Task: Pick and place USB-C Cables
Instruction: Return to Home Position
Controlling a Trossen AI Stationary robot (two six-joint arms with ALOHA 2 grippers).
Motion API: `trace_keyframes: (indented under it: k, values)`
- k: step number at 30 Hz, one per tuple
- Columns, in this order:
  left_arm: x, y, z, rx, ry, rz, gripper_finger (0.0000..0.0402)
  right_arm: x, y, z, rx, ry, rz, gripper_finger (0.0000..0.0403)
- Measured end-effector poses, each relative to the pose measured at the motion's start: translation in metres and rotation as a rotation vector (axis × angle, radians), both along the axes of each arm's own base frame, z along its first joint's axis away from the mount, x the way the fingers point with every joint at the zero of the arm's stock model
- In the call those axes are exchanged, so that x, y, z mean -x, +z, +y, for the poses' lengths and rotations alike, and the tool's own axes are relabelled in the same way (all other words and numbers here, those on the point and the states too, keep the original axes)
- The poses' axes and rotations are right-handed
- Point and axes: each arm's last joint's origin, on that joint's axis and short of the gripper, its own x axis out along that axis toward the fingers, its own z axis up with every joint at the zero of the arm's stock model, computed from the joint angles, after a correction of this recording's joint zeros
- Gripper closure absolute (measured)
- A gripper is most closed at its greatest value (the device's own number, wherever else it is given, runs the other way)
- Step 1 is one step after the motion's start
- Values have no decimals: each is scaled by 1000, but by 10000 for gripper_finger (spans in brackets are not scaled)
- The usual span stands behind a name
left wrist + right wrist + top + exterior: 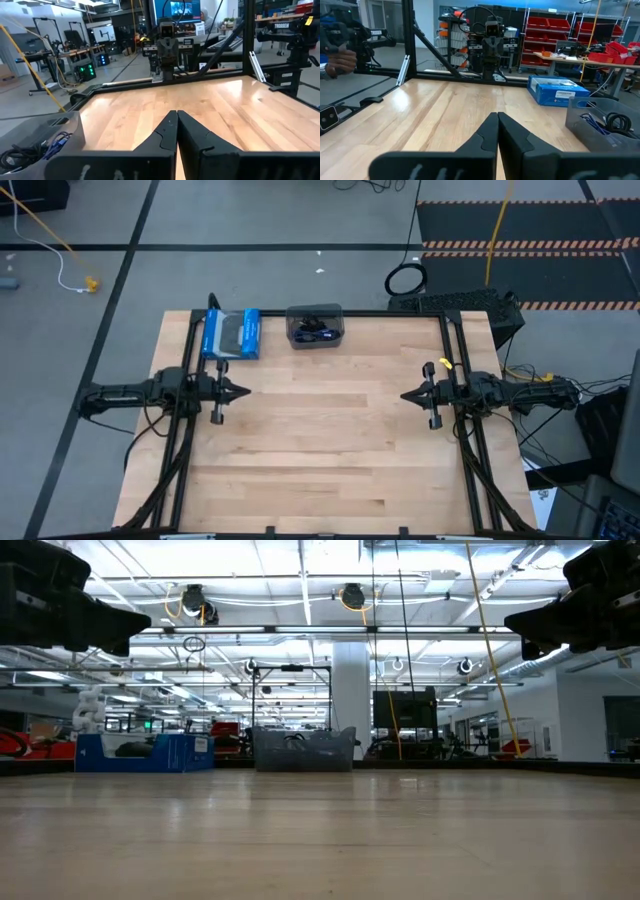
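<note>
The USB-C cables [315,332] lie bundled inside a clear grey bin [315,311] that stands at the table's far edge; black ones and a blue-purple one show in the left wrist view [35,148] and in the right wrist view [607,122]. My left gripper [247,392] hovers at the table's left side, shut, pointing right. My right gripper [404,395] hovers at the right side, shut, pointing left. Both are well short of the bin and hang high above the table in the low view.
A blue box [231,334] lies left of the bin at the far edge. A black frame [445,330] runs round the table. A large black cable ring [405,279] and a yellow cord [497,230] lie on the floor beyond. Bare wood [320,440] spans the table's middle and near part.
</note>
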Motion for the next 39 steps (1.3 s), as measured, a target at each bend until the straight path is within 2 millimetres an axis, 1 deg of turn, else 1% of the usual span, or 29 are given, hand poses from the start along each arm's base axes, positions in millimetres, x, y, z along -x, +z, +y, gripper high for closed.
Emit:
trace_keyframes:
  k: [4,7,39]
  values:
    - [0,0,0,34,0,1,377,0,0,0,1,0,0,403]
    - [0,0,0,37,0,1,371,0,0,0,1,0,0,403]
    - [0,0,0,40,1,2,371,0,0,0,0,0,1,403]
